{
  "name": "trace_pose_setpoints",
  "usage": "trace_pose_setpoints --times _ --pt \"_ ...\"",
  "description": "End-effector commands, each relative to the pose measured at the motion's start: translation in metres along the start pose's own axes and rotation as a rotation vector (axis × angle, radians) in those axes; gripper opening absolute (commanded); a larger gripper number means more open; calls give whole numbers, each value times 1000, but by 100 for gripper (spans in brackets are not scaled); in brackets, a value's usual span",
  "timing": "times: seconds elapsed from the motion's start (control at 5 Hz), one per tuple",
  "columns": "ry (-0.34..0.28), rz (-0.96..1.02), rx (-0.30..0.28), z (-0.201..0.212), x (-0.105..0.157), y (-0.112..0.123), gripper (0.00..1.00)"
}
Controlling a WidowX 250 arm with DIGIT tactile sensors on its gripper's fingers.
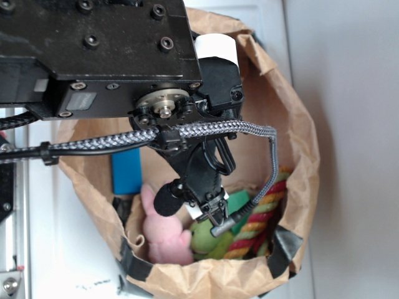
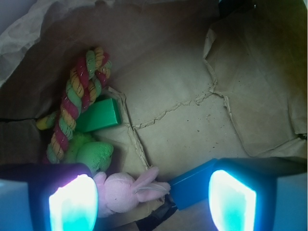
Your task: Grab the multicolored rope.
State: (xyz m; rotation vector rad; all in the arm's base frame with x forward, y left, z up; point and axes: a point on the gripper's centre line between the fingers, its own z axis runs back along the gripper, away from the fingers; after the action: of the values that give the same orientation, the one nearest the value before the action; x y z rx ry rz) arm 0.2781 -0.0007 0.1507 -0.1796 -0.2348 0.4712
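Closest to our wrist camera, our gripper has its two fingers spread wide apart, their pads glowing pale cyan, with nothing between them. We hang inside a brown paper bag, jaws over its bare creased floor, presumably so that we can pick a target before descending.

Just under the left pad lies a pink plush bunny, soft and fuzzy, ears pointing toward a blue block near the other pad. Beyond the bunny sits a lime-green plush toy, rounded and nappy, and touching it a hard-edged green rectangular block.

The multicolored rope lies farthest from our fingers, along the bag's wall, draped over the green plush and against the green block. It is thick twisted cotton, with red, green, yellow-orange and pink strands spiralling along it and a looped knot at its far end. In the exterior view it shows at the bag's bottom beside the green toy, below our arm.

We judge the grasp not yet begun: the rope sits well off to one side of our open fingers.
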Motion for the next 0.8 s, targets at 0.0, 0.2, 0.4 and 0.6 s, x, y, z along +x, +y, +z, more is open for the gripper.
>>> trace_pose_setpoints --times 0.0,0.2,0.4,0.6 --pt "-61 16 6 -21 3 -13 100" --pt "-79 -8 22 -34 -6 -19 100" --pt "-107 15 22 -46 2 -22 100" --pt "-124 63 29 -58 16 -24 100"
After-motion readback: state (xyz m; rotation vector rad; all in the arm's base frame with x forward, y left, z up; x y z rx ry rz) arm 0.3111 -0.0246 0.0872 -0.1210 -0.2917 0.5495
